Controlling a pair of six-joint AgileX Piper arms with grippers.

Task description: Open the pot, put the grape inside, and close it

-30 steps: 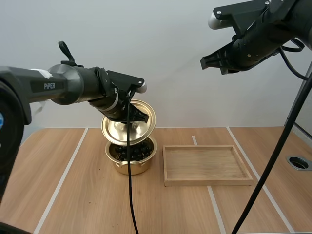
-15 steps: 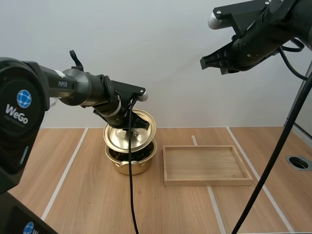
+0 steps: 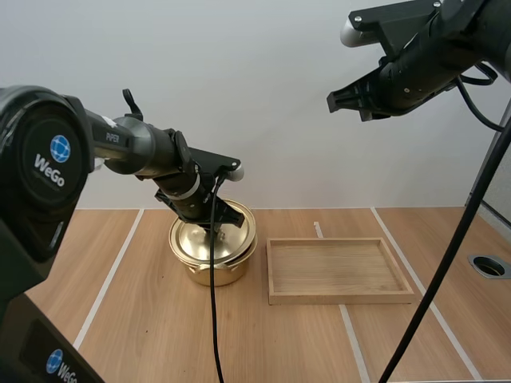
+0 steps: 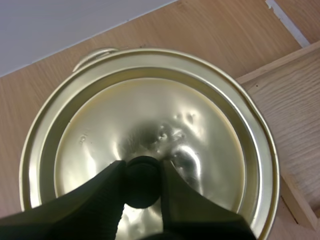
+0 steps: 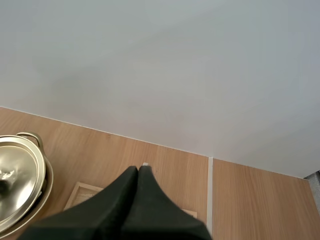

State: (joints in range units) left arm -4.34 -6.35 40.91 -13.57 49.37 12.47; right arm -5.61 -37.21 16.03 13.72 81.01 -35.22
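Note:
A gold pot (image 3: 212, 263) stands on the table left of centre with its gold lid (image 3: 209, 238) lying on its rim. My left gripper (image 3: 214, 219) is shut on the lid's black knob (image 4: 142, 181), its fingertips (image 4: 112, 177) pinching it from both sides over the lid (image 4: 150, 135). The grapes are hidden under the lid. High at the right, my right gripper (image 3: 334, 102) hangs far above the table, fingers together as one dark wedge (image 5: 138, 172) with nothing in them. The lid (image 5: 17, 175) is seen far below it.
A shallow wooden tray (image 3: 339, 270) lies right of the pot, its corner (image 4: 295, 90) beside the lid. A round hole (image 3: 489, 266) sits in the table at the far right. Bare wood lies in front of and left of the pot.
My left gripper has lowered the tilted lid from above the pot down onto its rim, covering the dark grapes that showed inside. The right arm has not moved.

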